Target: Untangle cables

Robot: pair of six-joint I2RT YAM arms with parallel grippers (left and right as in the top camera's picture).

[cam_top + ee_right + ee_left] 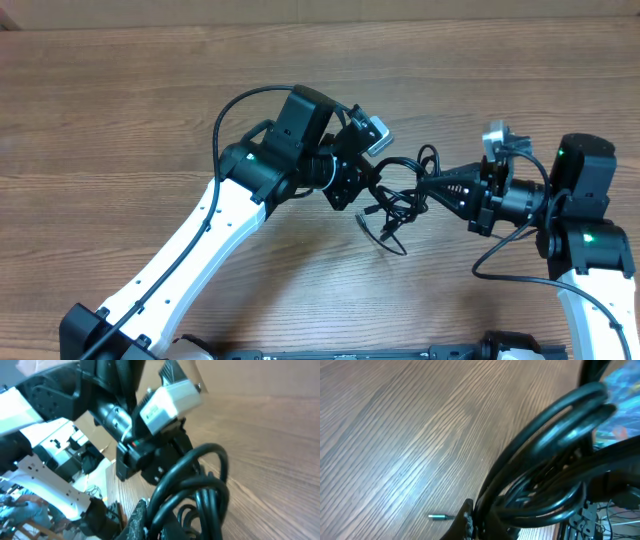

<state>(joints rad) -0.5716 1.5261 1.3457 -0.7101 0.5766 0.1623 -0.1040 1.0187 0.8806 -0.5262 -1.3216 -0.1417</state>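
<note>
End effectors first. Overhead: left end effector (362, 188) and right end effector (426, 188) face each other, each pinching the cables (395, 205), which sit bunched between them over mid-worktop (150, 90). I read the two-sided grip as set-up for pulling strands apart.

Left wrist: cables (555, 425) loop right at the lens. One plug (436, 517) shows low by the wood; I cannot tell if it touches.

Right wrist: cables (195, 485) arch up from the grip, with the left arm's camera (167, 400) just behind.

Black cables (400, 200); brown wood-grain table (120, 110); white-and-black arms (200, 250).
</note>
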